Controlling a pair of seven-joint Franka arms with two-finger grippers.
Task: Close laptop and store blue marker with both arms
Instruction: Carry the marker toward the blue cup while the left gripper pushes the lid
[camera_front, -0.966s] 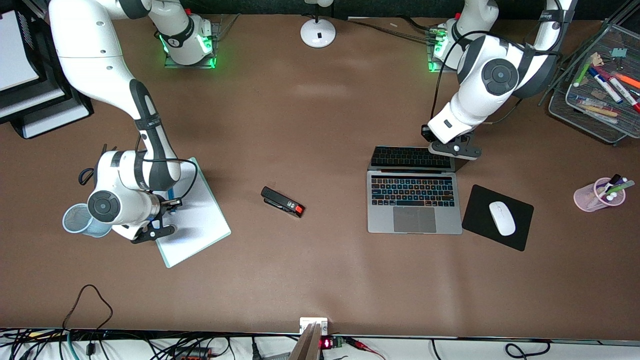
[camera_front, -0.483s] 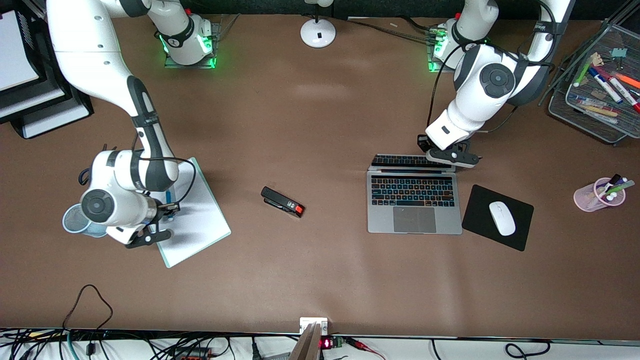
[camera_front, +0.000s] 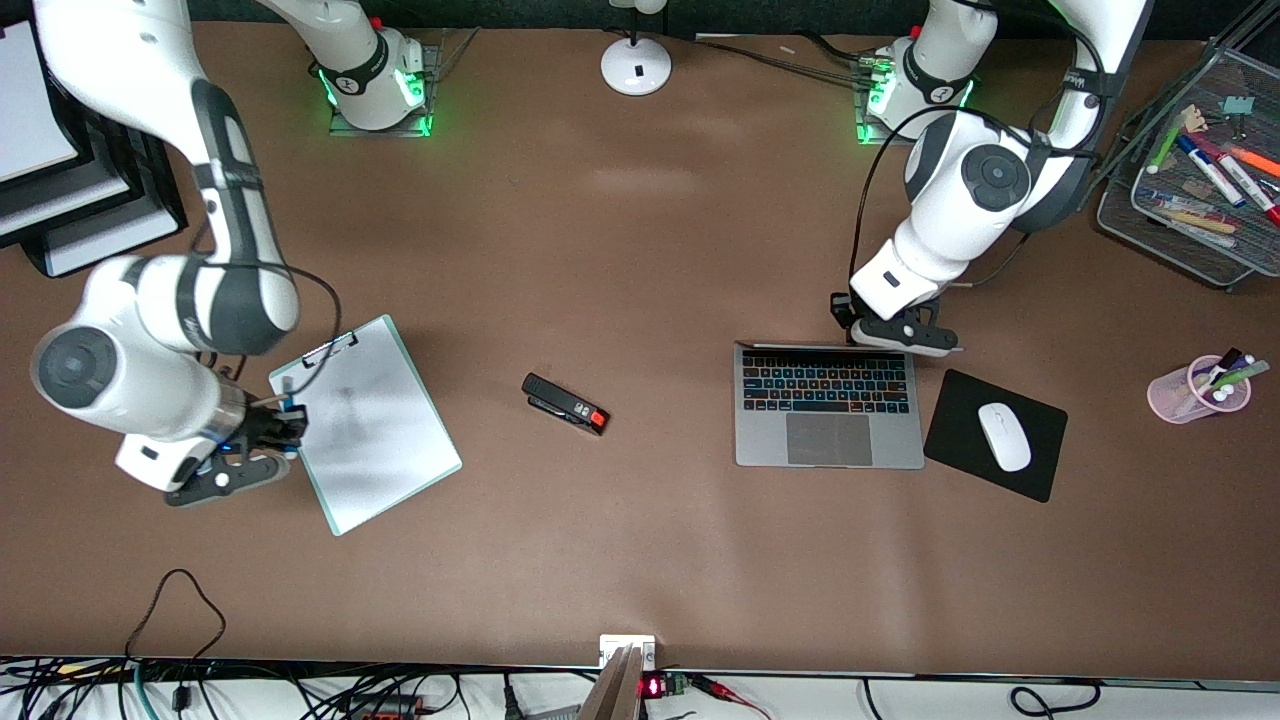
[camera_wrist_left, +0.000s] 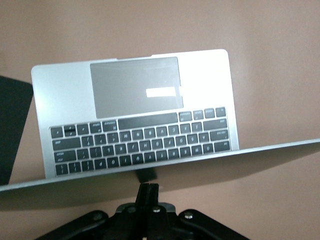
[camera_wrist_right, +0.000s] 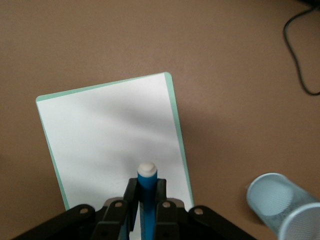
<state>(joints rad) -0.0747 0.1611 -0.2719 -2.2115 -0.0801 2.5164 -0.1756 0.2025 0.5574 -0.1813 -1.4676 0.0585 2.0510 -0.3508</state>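
The laptop (camera_front: 828, 410) stands open on the table, its lid (camera_front: 820, 346) about upright and edge-on in the front view. My left gripper (camera_front: 893, 338) is shut, its tips at the lid's outer face near the top edge. The left wrist view shows the shut gripper (camera_wrist_left: 148, 186) under the lid's edge (camera_wrist_left: 210, 156), with the keyboard and trackpad (camera_wrist_left: 134, 86) past it. My right gripper (camera_front: 275, 425) is shut on the blue marker (camera_front: 290, 406), held in the air over the clipboard's (camera_front: 365, 425) edge. In the right wrist view the marker (camera_wrist_right: 147, 186) stands between the fingers (camera_wrist_right: 130, 192), pale end out.
A light blue mesh cup (camera_wrist_right: 280, 205) lies beside the clipboard (camera_wrist_right: 110, 135), hidden under the right arm in the front view. A black stapler (camera_front: 565, 402) lies mid-table. A mouse (camera_front: 1004, 436) sits on a black pad (camera_front: 960, 420). A pink pen cup (camera_front: 1198, 390) and a mesh tray (camera_front: 1180, 235) are at the left arm's end.
The lid has tipped from leaning back to about upright, my left gripper following it. My right arm has risen with the marker and moved off the clipboard toward its own end.
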